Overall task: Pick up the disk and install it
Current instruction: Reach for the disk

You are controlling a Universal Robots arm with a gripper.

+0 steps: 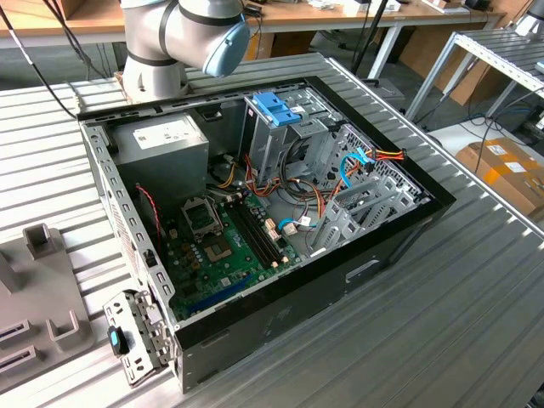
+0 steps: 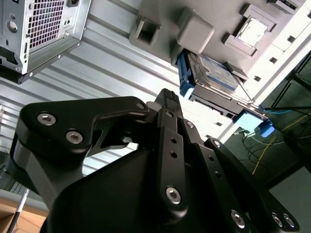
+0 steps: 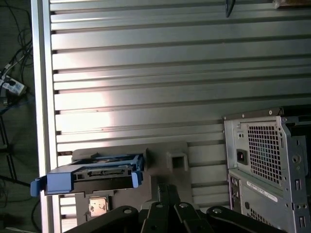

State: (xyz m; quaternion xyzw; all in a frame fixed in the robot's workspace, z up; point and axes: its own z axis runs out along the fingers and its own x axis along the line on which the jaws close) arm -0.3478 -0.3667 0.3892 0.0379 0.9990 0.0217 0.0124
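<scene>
End effector (image 3: 167,191), disk's (image 3: 104,172) connector end facing it

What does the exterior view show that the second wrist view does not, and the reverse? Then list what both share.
Exterior view: the motherboard, the power supply and the blue latch inside the computer case. Second wrist view: the gripper and, apart from it, the disk resting in a grey holder. Both: the computer case, the ribbed metal table and part of that grey holder.
</scene>
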